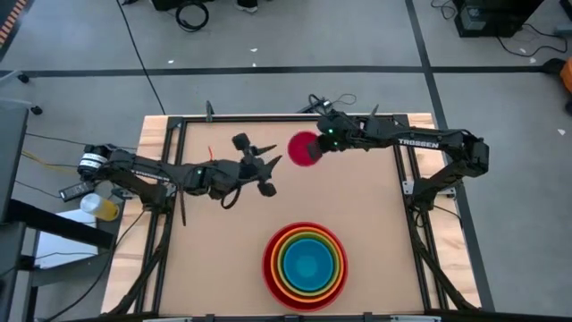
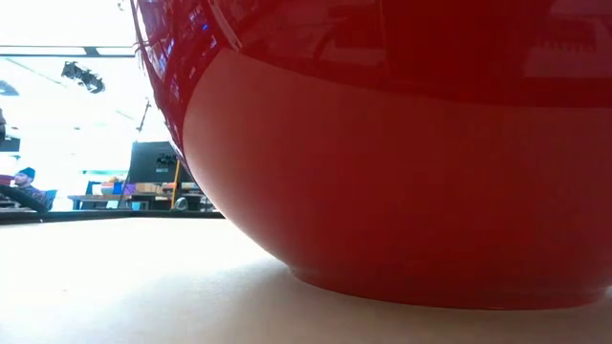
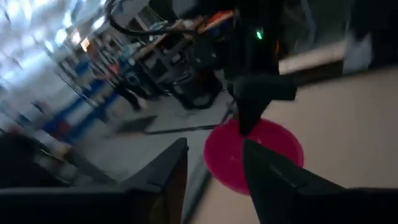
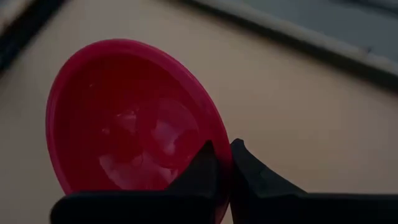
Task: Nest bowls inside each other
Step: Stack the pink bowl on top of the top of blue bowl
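Near the table's front edge stands a nest of bowls (image 1: 305,265): red outermost, then orange, lime green and blue (image 1: 308,263). The red bowl's wall (image 2: 402,182) fills the low view, resting on its base. The small magenta bowl (image 1: 304,148) is at the far middle of the table, with my right gripper (image 1: 320,146) shut on it. My left gripper (image 1: 271,174) stands open just left of it, touching nothing; in its wrist view the open fingers (image 3: 267,177) frame the magenta bowl (image 3: 261,152). My right gripper pinches the magenta bowl's rim (image 4: 219,144) between its two fingers, one finger (image 4: 202,167) inside the bowl and one (image 4: 252,171) outside. The fingers slant down from the table's right. The bowl is tilted, its hollow turned toward the gripper.
Black metal rails (image 1: 170,161) frame the table on the left, right and far sides. A yellow object (image 1: 103,207) lies outside the left rail. A person (image 2: 24,183) sits far off in the room behind. Bare tabletop (image 1: 375,206) lies between the arms and the nest.
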